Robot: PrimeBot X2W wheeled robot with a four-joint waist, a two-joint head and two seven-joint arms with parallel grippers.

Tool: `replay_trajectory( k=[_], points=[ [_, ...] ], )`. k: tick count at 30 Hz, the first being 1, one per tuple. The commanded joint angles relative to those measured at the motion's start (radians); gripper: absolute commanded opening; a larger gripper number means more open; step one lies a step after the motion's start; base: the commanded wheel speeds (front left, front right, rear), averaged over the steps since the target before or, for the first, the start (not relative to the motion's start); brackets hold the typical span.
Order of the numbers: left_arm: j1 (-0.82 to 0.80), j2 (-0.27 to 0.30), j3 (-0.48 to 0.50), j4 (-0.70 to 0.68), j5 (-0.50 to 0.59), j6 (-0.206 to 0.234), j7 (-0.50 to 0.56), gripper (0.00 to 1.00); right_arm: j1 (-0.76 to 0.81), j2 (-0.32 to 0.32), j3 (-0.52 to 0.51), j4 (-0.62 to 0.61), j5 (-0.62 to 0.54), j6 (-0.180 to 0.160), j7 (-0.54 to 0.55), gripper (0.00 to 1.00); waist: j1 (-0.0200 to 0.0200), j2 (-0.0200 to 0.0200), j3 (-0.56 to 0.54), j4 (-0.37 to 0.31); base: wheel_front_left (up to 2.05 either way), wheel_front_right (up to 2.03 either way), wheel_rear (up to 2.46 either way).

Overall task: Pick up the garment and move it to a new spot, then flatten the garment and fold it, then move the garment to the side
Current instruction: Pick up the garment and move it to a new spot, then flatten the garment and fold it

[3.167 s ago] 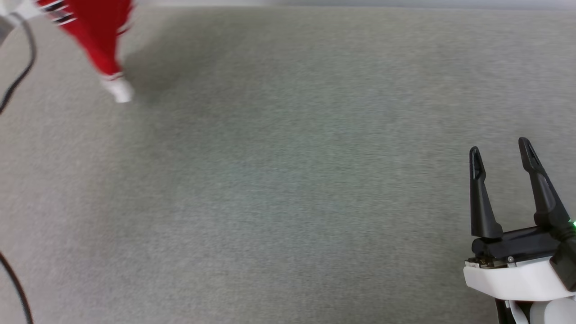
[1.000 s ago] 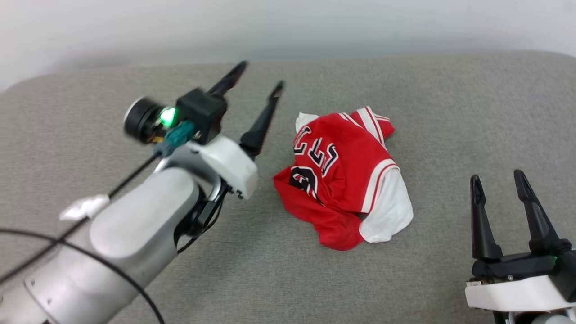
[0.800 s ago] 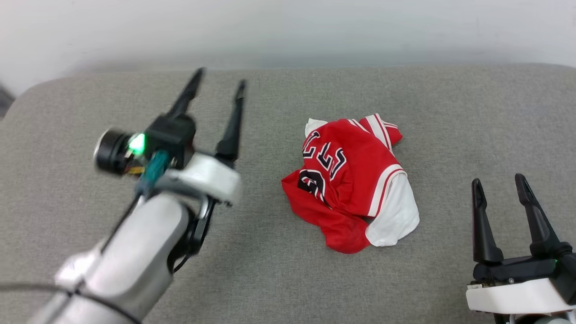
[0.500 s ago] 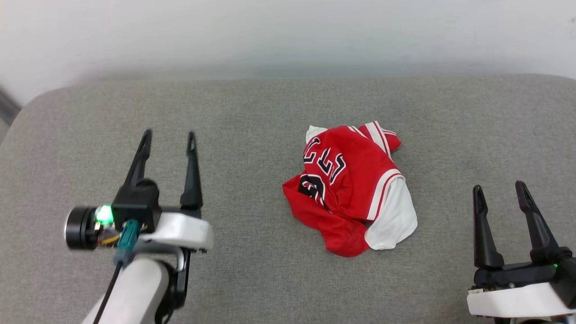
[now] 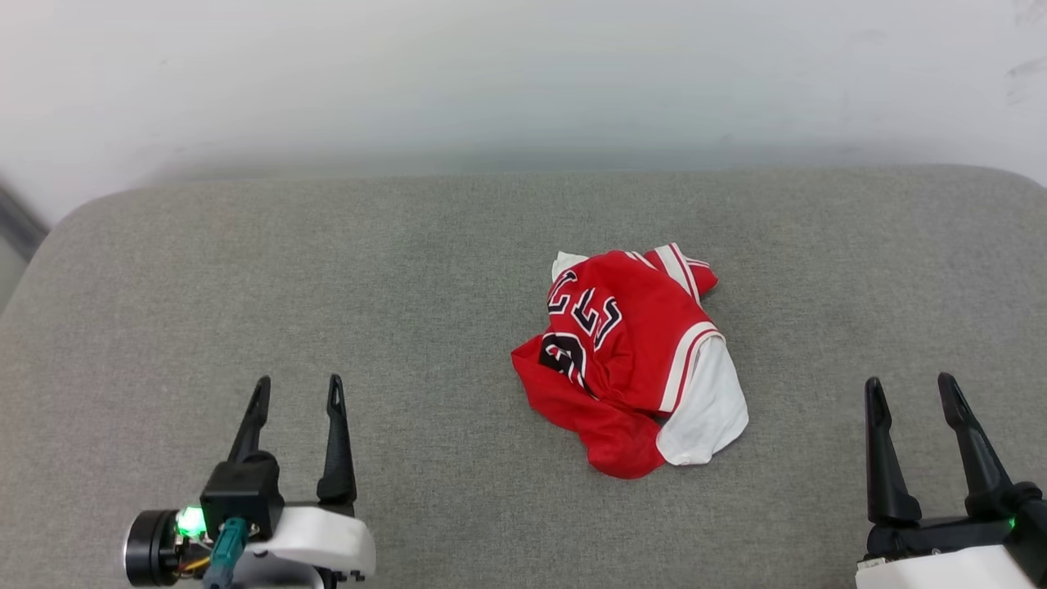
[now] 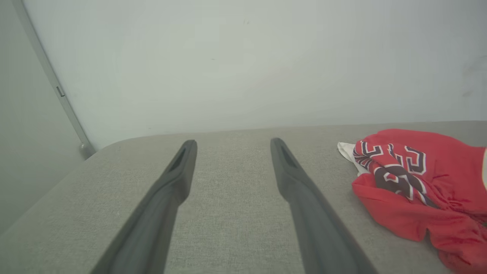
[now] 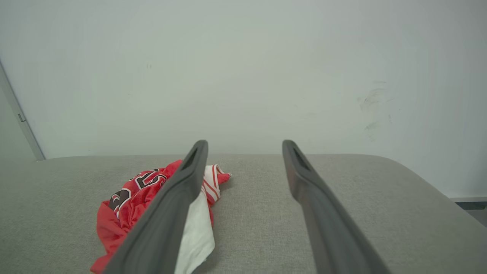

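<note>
Head view, surface: grey tabletop (image 5: 327, 270) covered in finely woven, felt-like cloth, with rounded far corners and a softly curved edge.
Room: plain pale wall (image 5: 491, 74) stands close behind the far edge. The right wrist view shows faint dark scuffs (image 7: 371, 101) on it, and the left wrist view a slim grey strip (image 6: 57, 91) running up its left side.
Garment (image 5: 630, 360): crumpled in a heap a little right of the tabletop's middle, farther out than both grippers and touched by neither.
Garment cloth: red body bunched into soft folds, with black, white-edged characters on top. A white sleeve spills out at the near right, and there is red-and-white striped trim at the far end.
Left gripper (image 5: 298, 382): at the lower left over bare cloth, fingers apart, holding nothing, well apart from the garment.
Right gripper (image 5: 909, 382): at the lower right, fingers apart, holding nothing.
Fingers (image 6: 304, 198): long, dark and matt, tapering to narrow slotted tips.
</note>
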Motion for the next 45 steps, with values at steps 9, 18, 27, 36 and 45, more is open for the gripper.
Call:
replay_trajectory(
  k=[9, 18, 27, 36, 45],
  points=[
    [0.081, -0.078, 0.087, 0.009, 0.077, -0.102, -0.003, 1.00, 0.043, 0.002, -0.005, 0.015, 0.021, -0.001, -0.002, 1.00, 0.0001, 0.0000, -0.028, -0.002, 0.00, 0.00, 0.00],
    [0.100, -0.122, 0.147, 0.023, 0.126, -0.164, -0.003, 1.00, 0.053, 0.002, 0.000, 0.014, 0.027, -0.001, -0.002, 1.00, 0.0001, 0.0000, -0.032, 0.002, 0.00, 0.00, 0.00],
    [-0.085, -0.095, 0.162, 0.039, 0.169, -0.254, -0.002, 1.00, 0.013, 0.002, 0.007, 0.003, 0.013, -0.001, -0.002, 1.00, 0.0001, 0.0000, 0.002, -0.007, 0.00, 0.00, 0.00],
    [-0.502, -0.042, 0.097, 0.212, 0.197, -0.349, 0.001, 1.00, -0.041, 0.002, 0.011, -0.015, 0.008, -0.001, -0.002, 1.00, 0.0001, 0.0000, 0.096, -0.037, 0.00, 0.00, 0.00],
    [-0.918, -0.015, -0.134, 0.450, 0.067, -0.378, 0.189, 1.00, -0.106, 0.001, 0.021, -0.024, 0.010, -0.001, -0.002, 1.00, 0.0001, 0.0000, 0.216, -0.082, 0.00, 0.00, 0.00]
  ],
)
